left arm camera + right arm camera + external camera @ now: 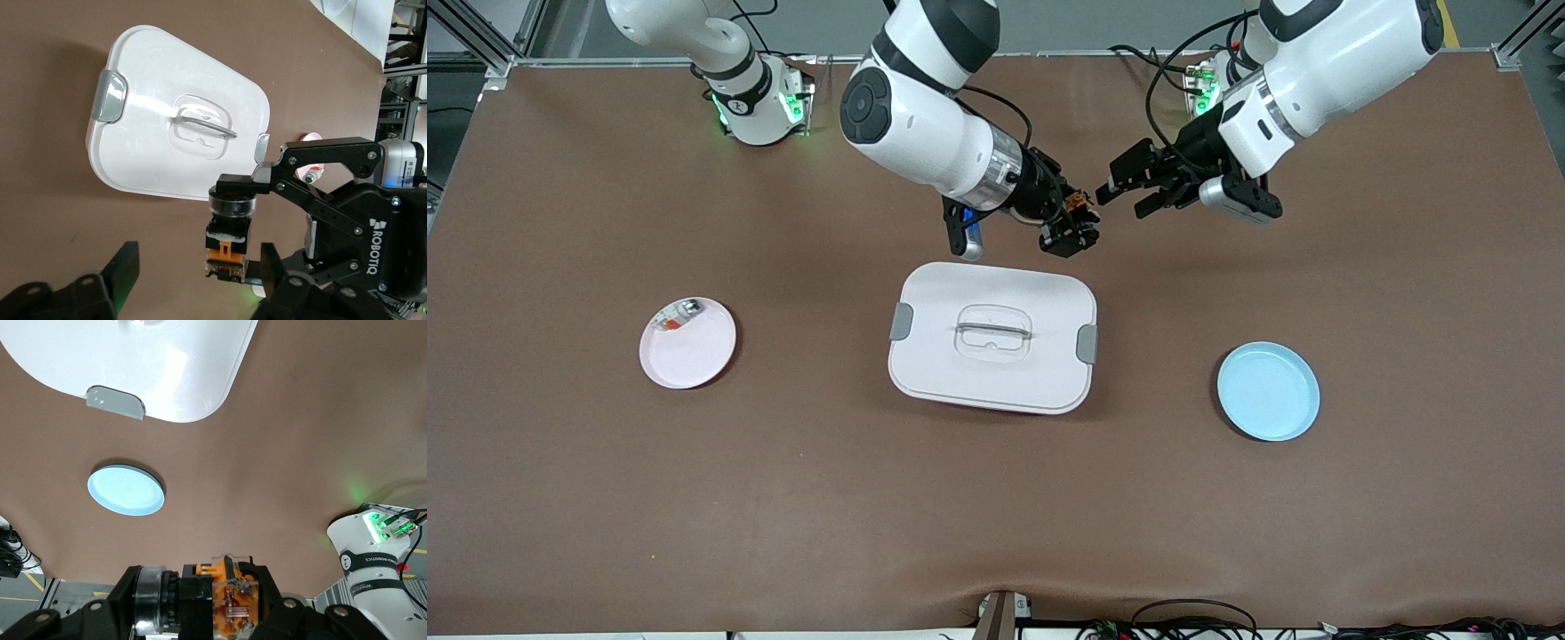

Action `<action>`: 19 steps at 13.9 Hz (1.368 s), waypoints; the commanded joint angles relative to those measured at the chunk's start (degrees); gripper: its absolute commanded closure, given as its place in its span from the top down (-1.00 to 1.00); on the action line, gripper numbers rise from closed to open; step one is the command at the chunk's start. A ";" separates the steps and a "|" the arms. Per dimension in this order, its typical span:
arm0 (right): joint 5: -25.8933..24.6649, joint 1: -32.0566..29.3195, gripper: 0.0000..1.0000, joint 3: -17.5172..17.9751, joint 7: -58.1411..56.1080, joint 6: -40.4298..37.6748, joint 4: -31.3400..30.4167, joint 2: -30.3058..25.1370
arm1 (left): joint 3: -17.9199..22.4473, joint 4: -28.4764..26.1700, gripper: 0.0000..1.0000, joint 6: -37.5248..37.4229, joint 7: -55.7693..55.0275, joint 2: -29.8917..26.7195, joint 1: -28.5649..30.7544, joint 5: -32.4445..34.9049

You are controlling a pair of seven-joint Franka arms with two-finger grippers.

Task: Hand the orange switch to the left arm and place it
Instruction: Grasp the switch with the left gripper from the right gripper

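My right gripper [1074, 222] is shut on the orange switch [1082, 203], a small black cylinder with orange parts, and holds it up over the brown table beside the white box [960, 373]. In the right wrist view the switch [230, 607] lies crosswise between the right gripper's [207, 600] black fingers. My left gripper [1123, 200] faces it from the left arm's end. In the left wrist view the left gripper [198, 259] is open, with the orange end of the switch [227, 247] hanging between its fingers, closer to one finger [272, 263] and clear of the other.
The box's lid [153, 87] has grey clips on its short sides. A pink plate [694, 356] with a small silver-and-red item [678, 316] lies toward the right arm's end. A blue plate [1268, 391] lies toward the left arm's end.
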 commanded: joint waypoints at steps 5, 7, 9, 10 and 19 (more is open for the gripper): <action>1.25 0.34 -0.77 -0.39 0.95 -0.02 1.77 0.92 | -2.67 -0.32 0.49 5.81 4.59 2.49 -0.19 -5.24; 1.25 0.34 -0.77 -0.39 0.95 -0.02 1.77 0.92 | -3.81 -0.32 0.44 7.13 4.85 3.45 -0.19 -5.24; 1.25 0.34 -0.77 -0.39 0.95 -0.02 1.77 0.92 | -4.43 -0.32 0.40 7.48 4.94 3.89 -0.28 -5.24; 1.25 0.34 -0.77 -0.39 0.95 -0.02 1.77 0.92 | -4.78 -0.23 0.33 7.48 4.94 4.24 -0.28 -5.24; 1.25 0.34 -0.77 -0.39 0.95 -0.02 1.77 0.92 | -5.84 0.47 -1.00 7.75 9.33 7.49 0.07 -4.97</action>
